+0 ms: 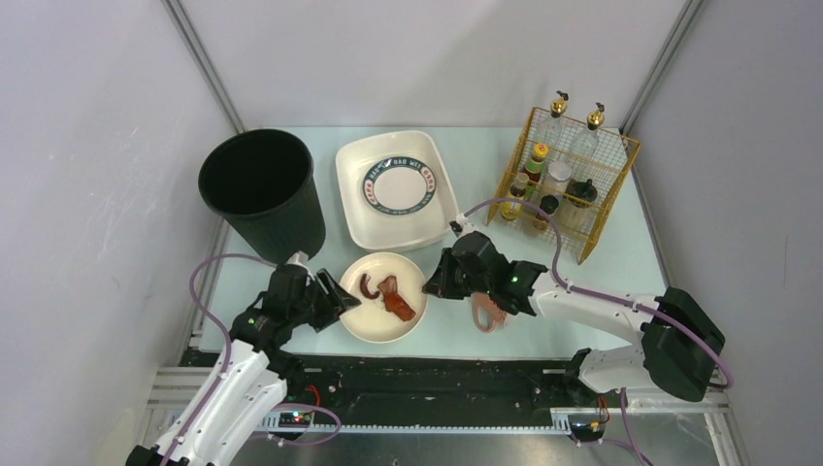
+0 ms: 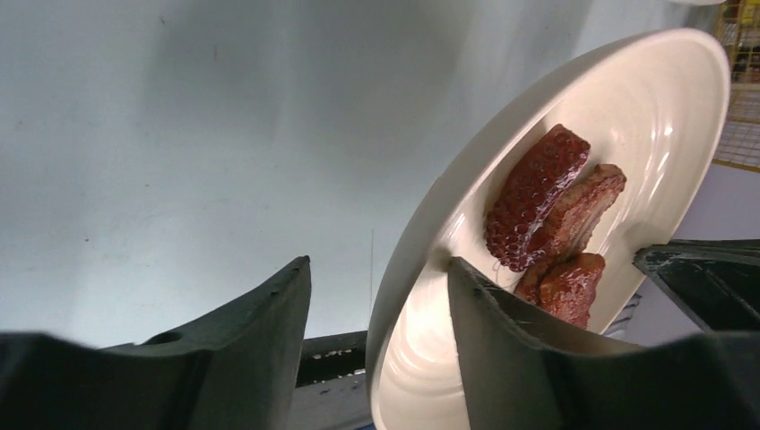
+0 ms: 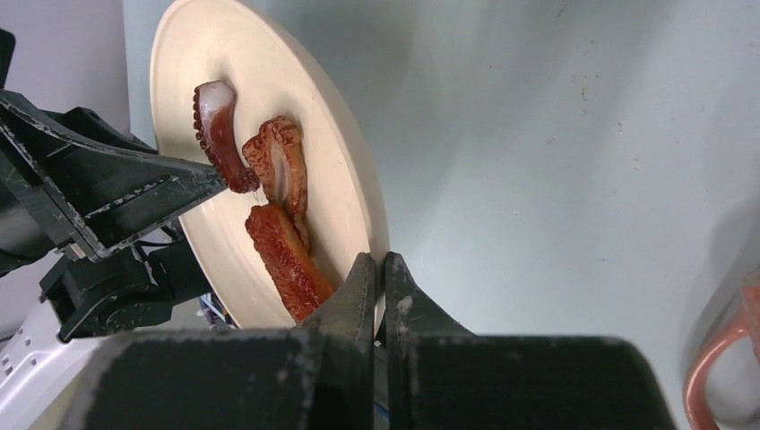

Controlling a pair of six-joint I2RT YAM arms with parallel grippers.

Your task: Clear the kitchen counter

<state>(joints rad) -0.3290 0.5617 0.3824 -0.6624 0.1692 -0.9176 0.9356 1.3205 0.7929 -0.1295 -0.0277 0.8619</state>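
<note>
Two grippers meet at one cream plate (image 1: 374, 323) (image 2: 663, 98) (image 3: 179, 54), which sits near the front middle of the kitchen counter (image 1: 621, 262) (image 2: 179, 134) (image 3: 538, 134), one gripper at each side of it. The left gripper (image 1: 342, 299) (image 2: 376, 269) stands with its jaws apart, astride the plate's left rim. In its wrist view one finger is over the inside of the dish and the other is outside with a clear gap to the rim, so nothing is clamped. The right gripper (image 1: 434, 282) (image 3: 376, 260) has its jaws pressed together, tips at the opposite rim (whether a sliver of rim is pinched between them I cannot tell). Reddish-brown food pieces (image 1: 393, 296) (image 2: 547, 206) (image 3: 278, 242) lie on the plate, among them a curled tentacle-like strip and a flat slab. A pinkish object (image 1: 485, 316) lies on the counter just under the right arm. Behind stand a white tub (image 1: 349, 204) holding a ringed plate (image 1: 399, 182), a black bin (image 1: 262, 189) at the left rear, and a yellow wire rack (image 1: 611, 155) of bottles at the right rear.
</note>
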